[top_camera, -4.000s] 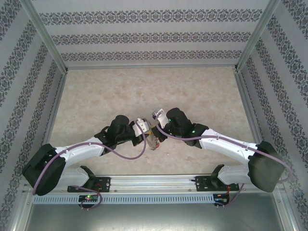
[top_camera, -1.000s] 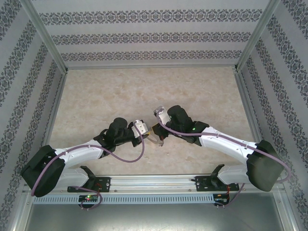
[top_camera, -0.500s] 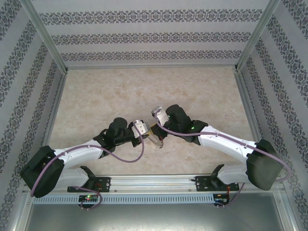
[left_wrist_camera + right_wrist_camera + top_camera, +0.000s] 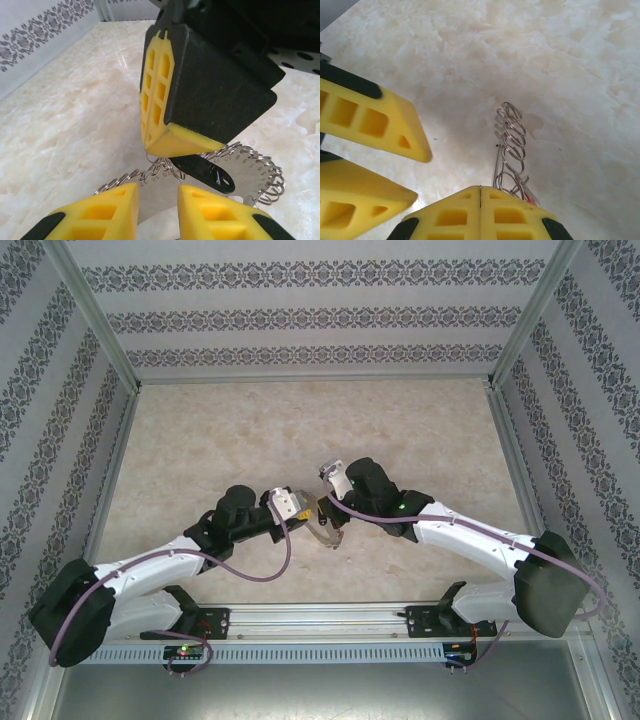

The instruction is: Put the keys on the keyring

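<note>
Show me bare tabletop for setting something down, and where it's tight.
Free: the far half of the tabletop, up to the back wall; also the strips along the left wall and right wall. Crowded: centre, where the left gripper and right gripper meet over the keyring.

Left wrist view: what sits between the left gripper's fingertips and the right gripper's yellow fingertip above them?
The looped rim of the keyring crosses that gap in the left wrist view; the black-headed key lies beside it, under the right gripper.
</note>
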Motion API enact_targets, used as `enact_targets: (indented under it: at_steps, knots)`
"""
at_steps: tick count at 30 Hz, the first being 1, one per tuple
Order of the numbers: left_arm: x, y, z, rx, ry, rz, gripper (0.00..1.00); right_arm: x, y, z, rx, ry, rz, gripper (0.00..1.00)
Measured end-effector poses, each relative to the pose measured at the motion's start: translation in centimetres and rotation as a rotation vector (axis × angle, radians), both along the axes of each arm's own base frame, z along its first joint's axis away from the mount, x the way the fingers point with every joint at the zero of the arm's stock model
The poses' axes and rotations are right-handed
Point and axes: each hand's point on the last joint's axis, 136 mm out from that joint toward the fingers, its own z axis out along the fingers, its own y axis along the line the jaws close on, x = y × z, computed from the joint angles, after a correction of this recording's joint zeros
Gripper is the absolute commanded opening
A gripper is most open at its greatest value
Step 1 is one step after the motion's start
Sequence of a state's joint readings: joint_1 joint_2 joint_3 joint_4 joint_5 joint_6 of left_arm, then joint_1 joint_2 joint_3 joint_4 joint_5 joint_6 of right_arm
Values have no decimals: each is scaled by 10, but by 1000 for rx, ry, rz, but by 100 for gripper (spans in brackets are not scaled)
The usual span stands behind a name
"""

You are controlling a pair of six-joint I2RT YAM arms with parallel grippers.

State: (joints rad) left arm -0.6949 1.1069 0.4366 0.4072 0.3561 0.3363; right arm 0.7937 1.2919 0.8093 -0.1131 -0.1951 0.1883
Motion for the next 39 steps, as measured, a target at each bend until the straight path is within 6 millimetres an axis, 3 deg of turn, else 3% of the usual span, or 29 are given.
enact_targets:
  at_steps: [19, 30, 35, 39]
  knots:
    - [8, 23, 0, 20, -29, 130, 30, 2, 2, 2, 18, 26, -32, 0]
    - [8, 73, 74, -116, -218, 360, 32, 24, 47, 27, 119, 85, -66, 0]
    - [3, 86, 76, -128, -223, 402, 33, 32, 44, 11, 131, 178, -167, 0]
    - [3, 89, 64, -109, -187, 417, 33, 45, 20, -10, 138, 267, -288, 0]
